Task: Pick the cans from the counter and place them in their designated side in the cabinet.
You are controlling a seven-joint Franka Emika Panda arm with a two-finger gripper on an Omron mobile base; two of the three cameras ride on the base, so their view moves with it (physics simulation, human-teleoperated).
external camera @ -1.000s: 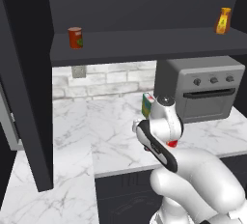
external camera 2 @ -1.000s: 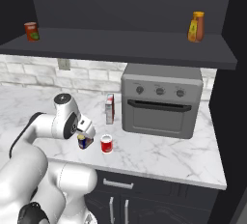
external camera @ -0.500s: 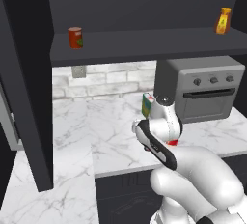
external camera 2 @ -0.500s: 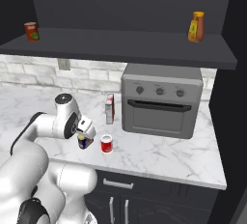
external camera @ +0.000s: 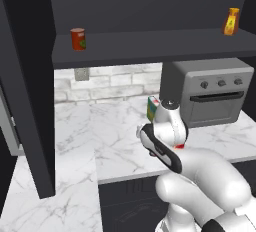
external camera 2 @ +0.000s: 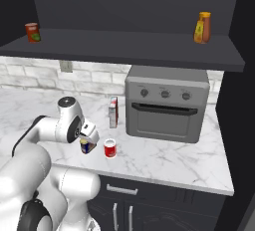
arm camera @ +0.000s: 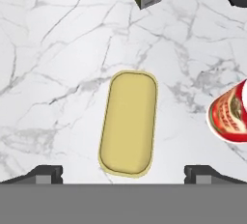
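The boxy tin with the yellow top lies on the white marble counter, straight below my hand. My gripper hangs open above it, one fingertip on each side of the tin's near end and nothing touching. The short red can with a white top stands just to the tin's right. From the right base view, my gripper hovers over the tin near the counter's front edge, with the red can beside it. The dark cabinet shelf runs overhead.
A green-and-white carton stands behind the cans, next to the grey oven. On the shelf, an orange-red can sits at the left and an orange bottle at the right. The cabinet's tall dark side panel rises at the left.
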